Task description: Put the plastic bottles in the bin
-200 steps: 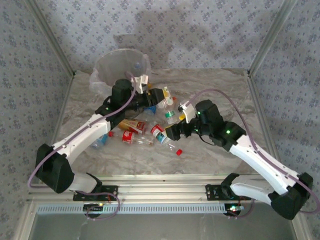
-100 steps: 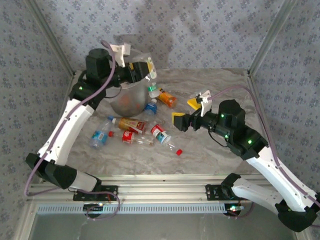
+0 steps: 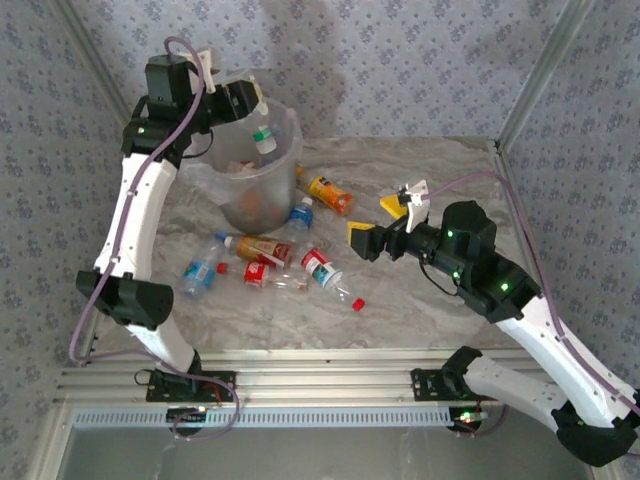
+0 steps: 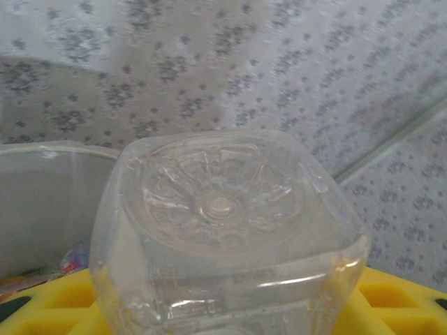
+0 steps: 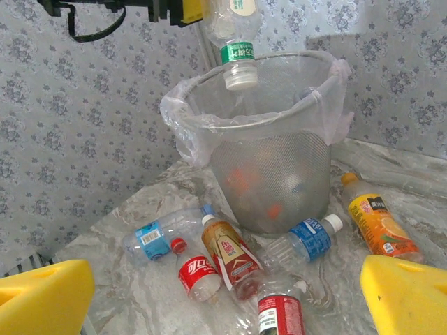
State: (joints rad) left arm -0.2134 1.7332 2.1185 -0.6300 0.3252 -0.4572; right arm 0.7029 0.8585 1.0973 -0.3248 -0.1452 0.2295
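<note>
Overhead, we see the left gripper raised high at the back left of the table. Its jaws are clamped on a green-labelled bottle, which hangs cap down over the mouth of the bin. The right gripper hovers above the middle of the table, with its yellow jaws wide apart and nothing between them. Several loose bottles lie scattered in front of the bin, and an orange juice bottle lies just beside it.

From the left wrist, we look straight at the clear ribbed base of the green-labelled bottle, which is pinched between the yellow fingers. The bin's rim curves below and to the left.

From the right wrist, the green-labelled bottle points its white cap down, level with the bin's rim, near the back edge of the opening. The bin is lined with a clear bag, and colours show faintly through its wall. The orange juice bottle and a blue-labelled bottle lie at its foot.

We judge that this is the drop step for one bottle. The next move calls for the left jaws to part while the bottle is over the opening, so that it falls inside without catching the rim or the bag. Many bottles are yet to be binned, and the empty right gripper is free to reach for one.
</note>
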